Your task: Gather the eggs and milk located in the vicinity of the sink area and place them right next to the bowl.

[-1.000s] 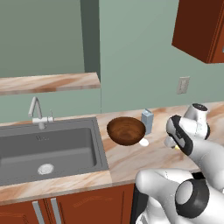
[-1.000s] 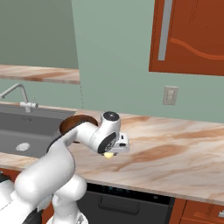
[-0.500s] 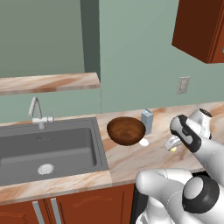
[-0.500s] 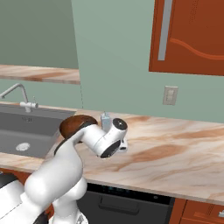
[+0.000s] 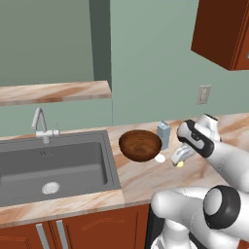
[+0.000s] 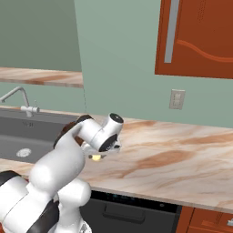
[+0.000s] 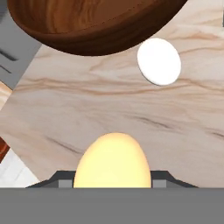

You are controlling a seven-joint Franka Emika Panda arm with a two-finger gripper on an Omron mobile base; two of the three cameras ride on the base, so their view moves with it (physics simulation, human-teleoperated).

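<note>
my end effector [image 5: 180, 162] is pinched on a pale yellow egg [image 7: 113, 160], and i hold it just above the tabletop [image 5: 146, 180], a little to the right of the bowl [image 5: 140, 145]. in the hand view the yellow egg sits low and close, between my fingers, with the marble tabletop under it. a white egg [image 7: 159, 61] lies on the tabletop just beside the bowl, on its right side, and it is apart from the egg i hold. in the left base view that white egg [image 5: 160, 158] is between the bowl and my end effector. the brown wooden bowl stands on the tabletop, right of the sink [image 5: 53, 165]. the milk [image 5: 163, 134] stands upright just behind and to the right of the bowl, close to the wall. the sink is well apart from my end effector, and its faucet [image 5: 41, 126] stands at its back edge. in the right base view my end effector [image 6: 96, 157] hangs over the tabletop with the yellow egg showing under it.
</note>
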